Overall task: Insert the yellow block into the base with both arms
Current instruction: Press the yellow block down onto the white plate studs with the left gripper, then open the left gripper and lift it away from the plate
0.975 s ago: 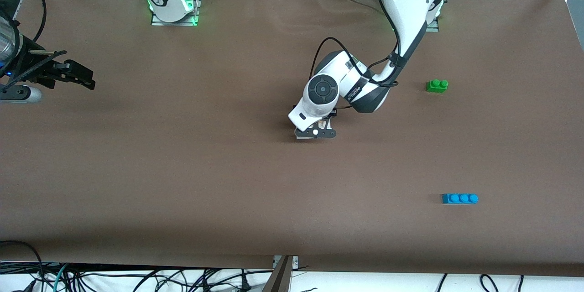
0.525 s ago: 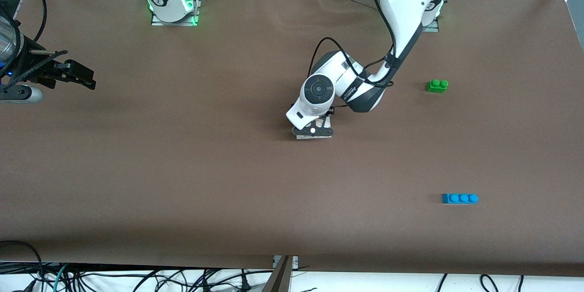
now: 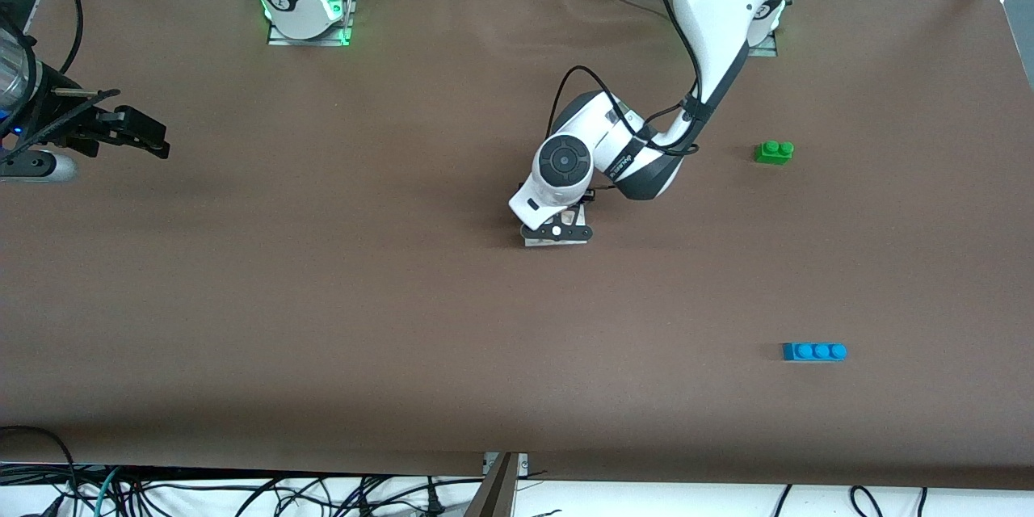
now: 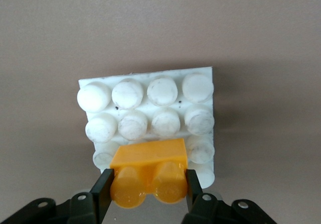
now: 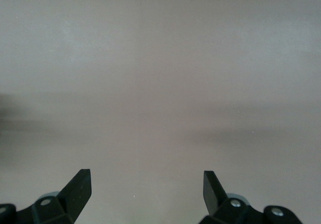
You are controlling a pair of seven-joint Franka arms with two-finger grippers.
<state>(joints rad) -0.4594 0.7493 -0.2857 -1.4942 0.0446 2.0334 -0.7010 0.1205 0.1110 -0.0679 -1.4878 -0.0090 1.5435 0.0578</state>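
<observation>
While we scan the front view from its left edge, we meet the right gripper (image 3: 137, 133) first, hanging at the upper left of the frame over bare brown table (image 3: 323, 299) close to that edge; its arm waits there. Its own wrist view shows the two black fingers (image 5: 75, 186) spread wide apart with nothing between them, only plain tabletop under them.

From there a broad stretch of open brown surface runs across the frame to the centre, and the whole lower half of the frame, but for the blue brick at the right, is equally free up to the table's near edge at the bottom.

At the centre of the frame we find the left gripper (image 3: 556, 233), pointing down, its arm coming in from the upper right of the frame. In the left wrist view (image 4: 148, 186) its fingers (image 4: 102, 189) are clenched on the yellow block (image 4: 149, 163), one on each short end. The block sits over the base (image 4: 150, 113), at the edge row of studs closest to the gripper; we cannot tell whether it is pressed fully home. In the front view the arm's wrist hides nearly all of the base.

Right of centre, the green brick (image 3: 774, 152) lies alone in the upper right, and the blue brick (image 3: 814, 351) in the lower right, well apart from each other, with open table around both out to the right edge.
</observation>
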